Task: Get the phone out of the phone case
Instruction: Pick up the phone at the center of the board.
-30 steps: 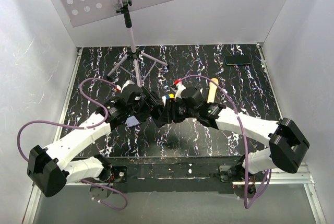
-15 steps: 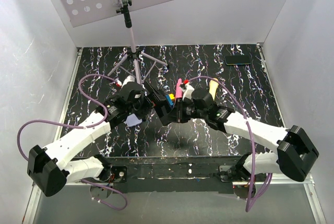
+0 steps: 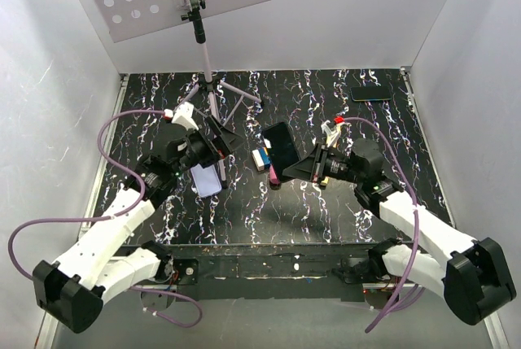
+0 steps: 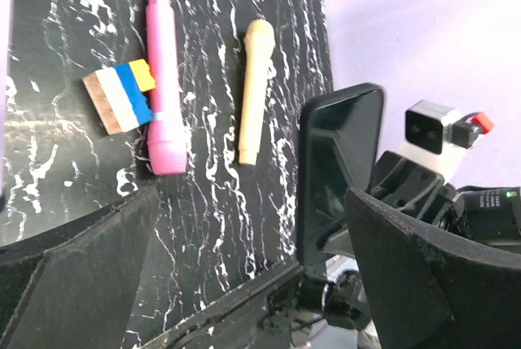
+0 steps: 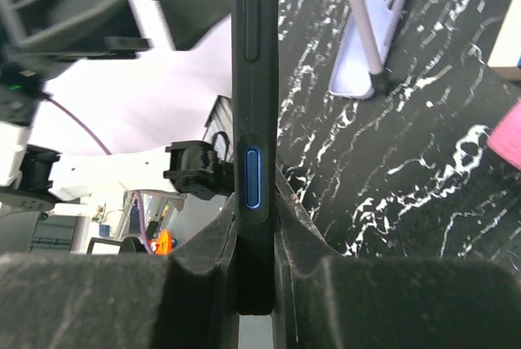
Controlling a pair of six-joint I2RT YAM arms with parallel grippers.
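The phone (image 3: pixel 281 146) is black and bare, held tilted above the table's middle by my right gripper (image 3: pixel 298 168). In the right wrist view the phone (image 5: pixel 255 80) stands edge-on, clamped between the two jaws of the right gripper (image 5: pixel 256 231). The phone case (image 3: pixel 207 179), pale lavender, lies flat and empty on the table beside my left gripper (image 3: pixel 220 142). It also shows in the right wrist view (image 5: pixel 358 48), with a tripod leg across it. My left gripper (image 4: pixel 252 284) is open and empty, and faces the phone (image 4: pixel 338 162).
A tripod (image 3: pixel 210 89) stands at the back left, one leg reaching near the case. A pink marker (image 4: pixel 163 80), a striped block (image 4: pixel 120 98) and a wooden stick (image 4: pixel 254 89) lie mid-table. Another dark phone (image 3: pixel 374 93) lies at the back right.
The two grippers were together at the table's middle; now they are apart. The right one has drawn back to the right with the bare phone, the left one back and left.
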